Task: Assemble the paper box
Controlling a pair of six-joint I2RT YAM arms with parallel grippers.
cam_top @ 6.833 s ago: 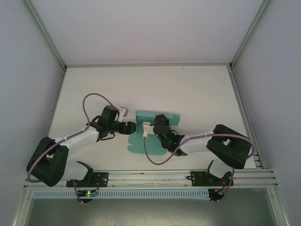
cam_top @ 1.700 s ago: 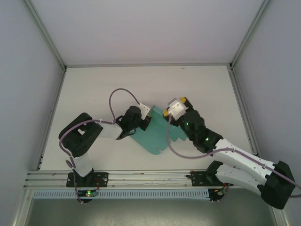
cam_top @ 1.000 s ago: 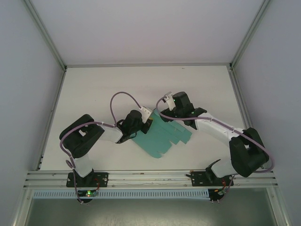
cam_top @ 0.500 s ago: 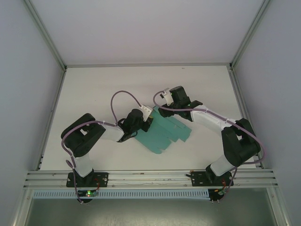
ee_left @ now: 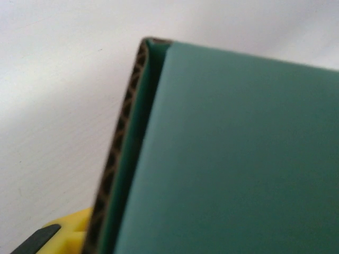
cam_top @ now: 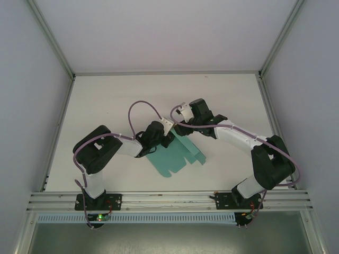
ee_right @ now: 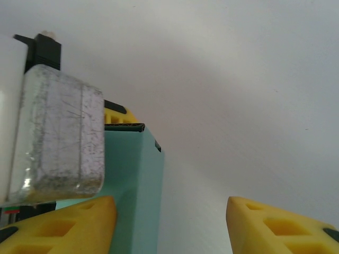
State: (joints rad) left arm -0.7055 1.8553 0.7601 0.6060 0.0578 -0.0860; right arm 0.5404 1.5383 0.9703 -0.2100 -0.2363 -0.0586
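Paper box point(cam_top: 174, 155): one piece of teal-green card, partly folded up, with stepped flaps along its right side and a brown fluted edge seen up close. It lies near the middle of the table point(cam_top: 106, 103), between my two tools. My left tool point(cam_top: 168, 138) is at its upper-left corner. My right tool point(ee_right: 169, 225) is spread wide and holds nothing, one finger point(ee_right: 63, 222) just beside the card's folded edge.

I look down on the whole table point(cam_top: 228, 100) from above its near edge. My left wrist camera sits very near the paper box point(ee_left: 238, 159); my right faces it too, close, low.
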